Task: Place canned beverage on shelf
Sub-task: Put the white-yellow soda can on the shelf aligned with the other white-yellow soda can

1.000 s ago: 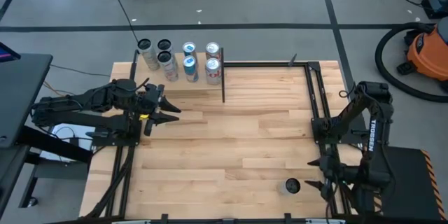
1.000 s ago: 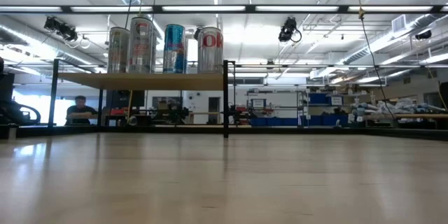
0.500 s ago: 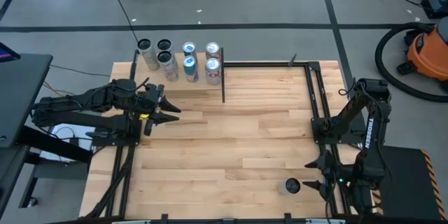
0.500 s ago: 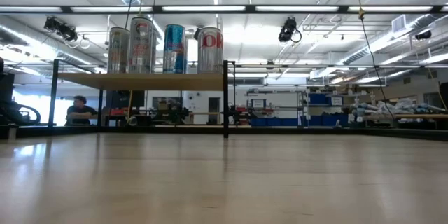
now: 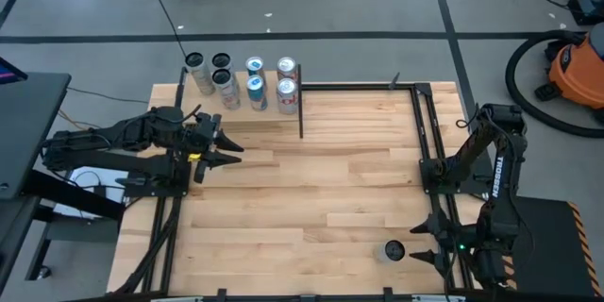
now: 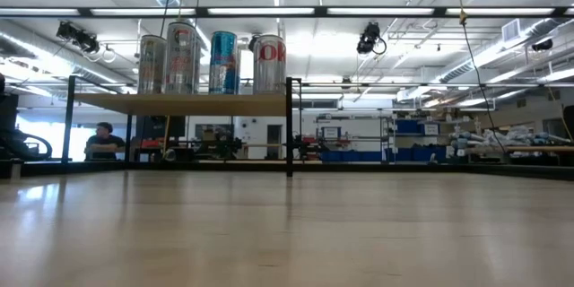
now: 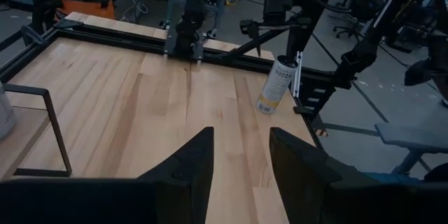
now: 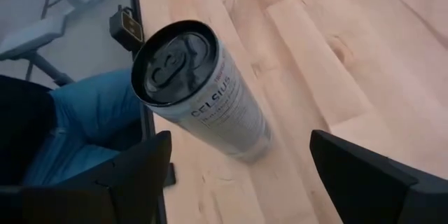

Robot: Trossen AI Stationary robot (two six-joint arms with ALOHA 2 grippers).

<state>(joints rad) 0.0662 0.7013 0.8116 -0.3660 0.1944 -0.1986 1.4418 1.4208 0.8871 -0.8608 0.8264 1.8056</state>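
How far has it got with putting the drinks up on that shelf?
Seven cans already stand on the shelf. In hand: the right gripper, open, sits beside the last can at the table's near edge, not gripping it. Left to do: grasp, carry and place it. The left gripper waits empty by the shelf.
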